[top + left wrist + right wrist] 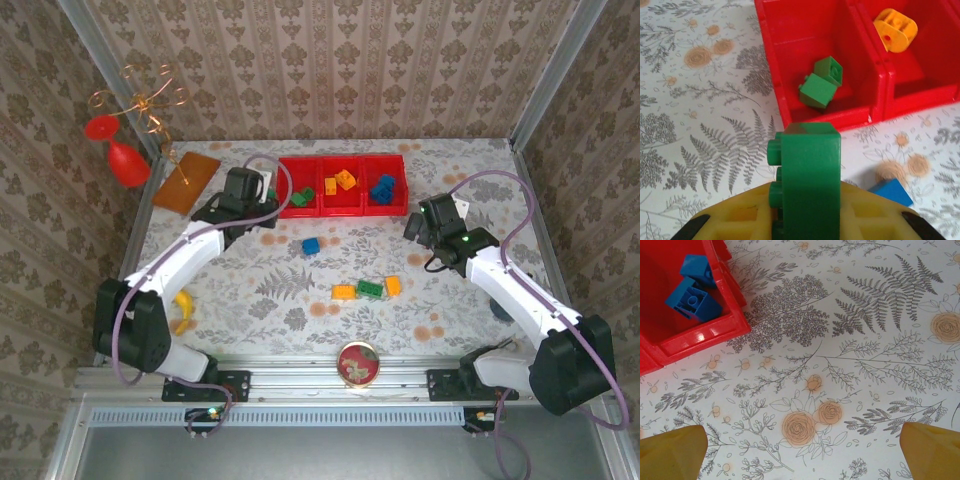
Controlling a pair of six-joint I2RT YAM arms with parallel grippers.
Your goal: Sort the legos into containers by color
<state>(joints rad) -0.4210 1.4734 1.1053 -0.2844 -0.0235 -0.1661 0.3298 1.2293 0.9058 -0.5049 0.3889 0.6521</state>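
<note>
My left pincer [807, 217] is pressed together on a green plastic toy brick [810, 180]. The brick is held on edge between the yellow pads [735, 220], with its studs pointing left in the wrist view. Its lower part is cut off by the frame edge, and any lettering on the studs is too blurred for me to read.

Just ahead of the pincer is the joined row of three shallow red plastic bins [774, 75]. The brick's top overlaps the near wall of the leftmost bin, but I cannot tell whether it is over the wall or short of it. Inside that bin two more green bricks [822, 85] lie touching each other. The next bin, ahead and to the right, holds a tilted orange-yellow brick [896, 30]; the rest of that bin runs out of frame. Just right of the pincer a blue brick [891, 192] lies on the flowered tablecloth [705, 125], partly hidden behind the pad.

My right pincer [800, 455] is spread wide above bare cloth, with just its yellow fingertips [670, 455] in frame. Ahead and left of it is the corner of the end bin with piled blue bricks [692, 287]; I cannot count them. From above, a row of three loose bricks [370, 288], orange-yellow, green and orange, sits between the two pincers, nearer the bases. A round tin [357, 363] at the near edge bears a picture too small to read.
</note>
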